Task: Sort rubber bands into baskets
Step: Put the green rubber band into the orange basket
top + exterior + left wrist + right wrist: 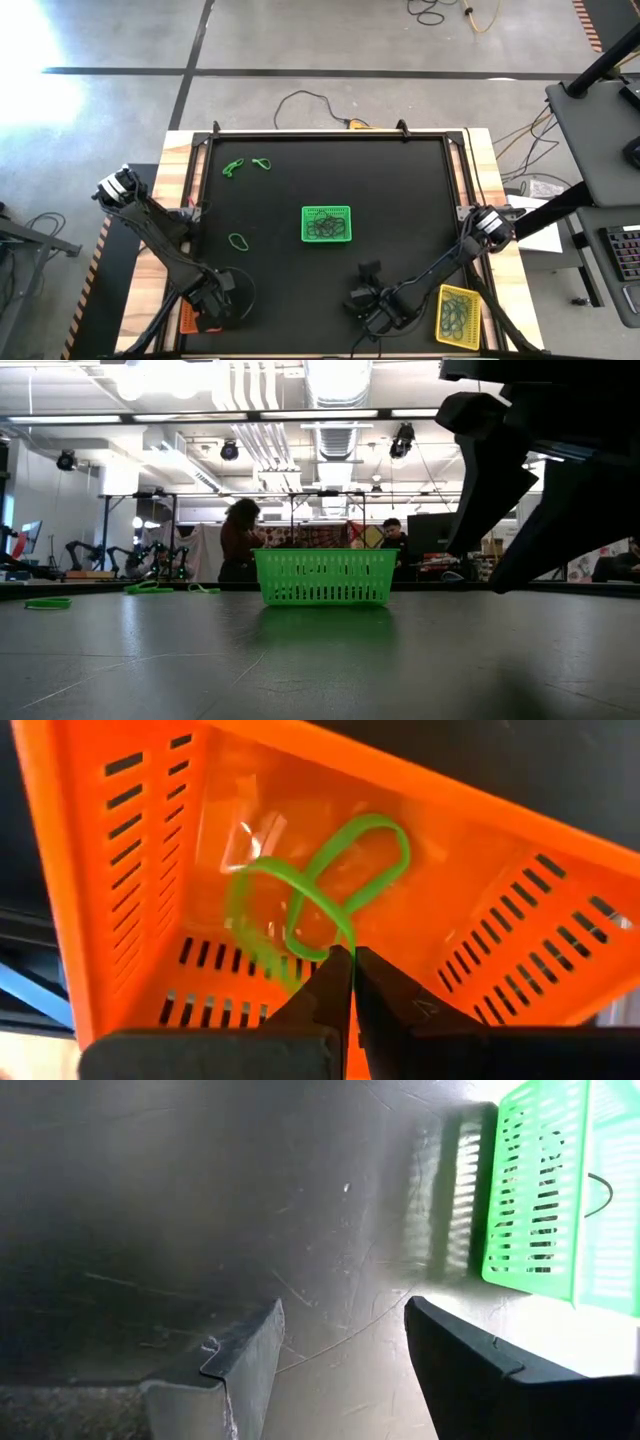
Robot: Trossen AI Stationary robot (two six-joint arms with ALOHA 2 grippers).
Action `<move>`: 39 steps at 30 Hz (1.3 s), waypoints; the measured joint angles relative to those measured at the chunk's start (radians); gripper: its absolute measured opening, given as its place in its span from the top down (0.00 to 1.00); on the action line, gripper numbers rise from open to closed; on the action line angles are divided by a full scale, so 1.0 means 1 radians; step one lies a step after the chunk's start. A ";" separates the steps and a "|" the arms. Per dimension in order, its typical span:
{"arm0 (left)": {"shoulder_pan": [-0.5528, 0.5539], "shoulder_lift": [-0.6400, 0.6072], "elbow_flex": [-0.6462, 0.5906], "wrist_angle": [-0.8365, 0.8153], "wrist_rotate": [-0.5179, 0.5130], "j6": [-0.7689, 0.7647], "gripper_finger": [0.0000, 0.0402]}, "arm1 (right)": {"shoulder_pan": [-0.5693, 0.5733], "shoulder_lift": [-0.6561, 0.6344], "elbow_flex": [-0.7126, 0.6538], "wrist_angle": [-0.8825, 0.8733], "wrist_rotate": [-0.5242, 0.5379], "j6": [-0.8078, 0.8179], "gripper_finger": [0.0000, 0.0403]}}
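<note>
My left gripper (348, 960) is shut on a green rubber band (350, 850) over the inside of the orange basket (120, 870), which stands at the table's near left corner (188, 320). My right gripper (345, 1315) hangs open over the bare black table, near the front edge right of the middle (367, 272), with nothing between its fingers. The green basket (326, 224) stands mid-table with dark bands in it. The yellow basket (458, 315) stands at the near right corner, also holding bands. Three loose green bands (233, 167) (262, 163) (239, 240) lie flat on the table's left half. My left gripper pinches the green rubber band at one spot of its loop (338, 942) between its two fingertips. The fingers come from above, pointing steeply down into the orange basket. The band hangs past the fingertips, in a single open loop; whether it touches the basket's floor I cannot tell.
A raised frame (330, 133) borders the black table top. The green basket (325, 578) stands ahead of my right gripper (520, 490) in the low view. People and lab gear show in the room far behind the table.
</note>
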 joint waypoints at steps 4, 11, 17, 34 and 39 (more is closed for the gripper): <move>0.000 -0.001 -0.004 0.000 -0.053 0.009 1.00 | -0.007 0.000 0.000 0.002 0.001 0.000 0.49; 0.003 -0.001 -0.006 -0.010 -0.094 -0.042 0.91 | -0.007 0.000 0.000 0.003 0.007 0.000 0.49; 0.003 -0.003 0.060 -0.099 -0.071 -0.019 0.80 | -0.006 0.000 0.000 0.003 0.007 0.000 0.49; 0.066 -0.010 0.375 -0.663 -0.647 -0.085 0.83 | -0.011 0.000 0.000 0.026 0.024 0.000 0.49; 0.206 -0.014 0.268 -0.634 -0.676 -0.036 0.84 | -0.011 0.000 0.000 0.028 0.024 -0.004 0.49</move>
